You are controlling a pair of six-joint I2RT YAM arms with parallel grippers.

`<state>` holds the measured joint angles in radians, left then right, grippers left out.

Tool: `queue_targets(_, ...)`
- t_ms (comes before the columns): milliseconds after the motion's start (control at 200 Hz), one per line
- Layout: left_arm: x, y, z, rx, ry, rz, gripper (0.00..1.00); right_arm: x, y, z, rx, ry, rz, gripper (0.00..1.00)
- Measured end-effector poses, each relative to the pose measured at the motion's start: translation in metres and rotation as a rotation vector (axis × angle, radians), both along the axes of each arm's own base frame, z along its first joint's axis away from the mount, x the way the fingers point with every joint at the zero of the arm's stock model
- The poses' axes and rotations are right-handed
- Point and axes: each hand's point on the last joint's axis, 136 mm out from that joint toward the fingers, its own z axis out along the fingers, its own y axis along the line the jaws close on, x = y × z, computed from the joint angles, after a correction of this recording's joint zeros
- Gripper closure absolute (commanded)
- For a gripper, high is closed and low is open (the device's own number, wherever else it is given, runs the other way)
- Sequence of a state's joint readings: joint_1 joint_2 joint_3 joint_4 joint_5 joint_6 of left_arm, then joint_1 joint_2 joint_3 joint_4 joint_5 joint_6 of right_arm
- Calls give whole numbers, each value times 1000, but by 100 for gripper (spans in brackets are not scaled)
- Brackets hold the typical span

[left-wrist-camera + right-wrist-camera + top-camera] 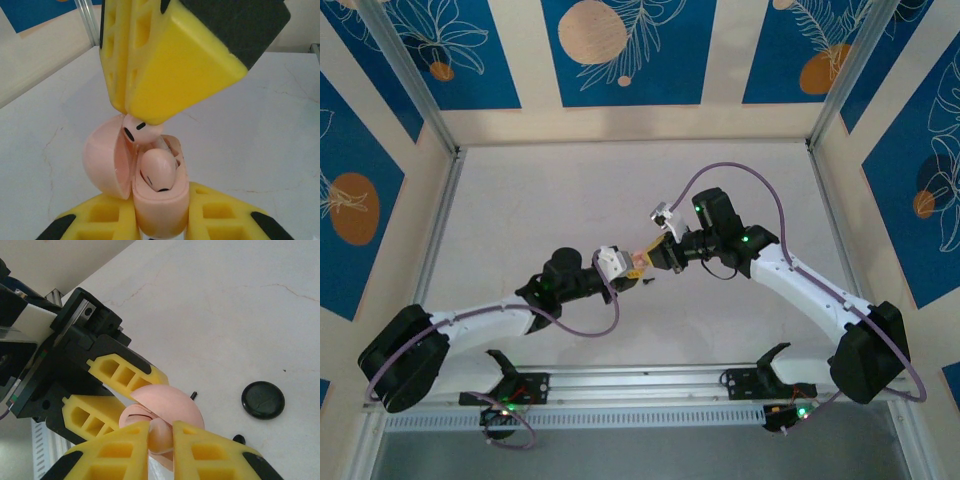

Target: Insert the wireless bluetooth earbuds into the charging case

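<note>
Tightly pinched in the right jaws, a pink earbud [141,129] hangs over the case [159,207] — gripped between the left jaws.

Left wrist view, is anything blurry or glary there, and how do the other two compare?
Left wrist: evenly lit, no glare; the pink charging case and seated earbud are sharp, the right claw above slightly soft. Right wrist: black disc crisp with faint sheen. Top external: the table is flat-lit, the case tiny.
</note>
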<state>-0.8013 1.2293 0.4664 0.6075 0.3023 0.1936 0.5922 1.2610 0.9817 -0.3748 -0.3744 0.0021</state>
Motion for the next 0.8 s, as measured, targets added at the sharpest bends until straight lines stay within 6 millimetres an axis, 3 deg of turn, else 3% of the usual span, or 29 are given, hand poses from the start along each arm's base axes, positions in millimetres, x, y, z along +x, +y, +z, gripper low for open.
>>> queue_targets(800,8,8,3,-3,-25,69,80,0,7,4,18,69,-117,83)
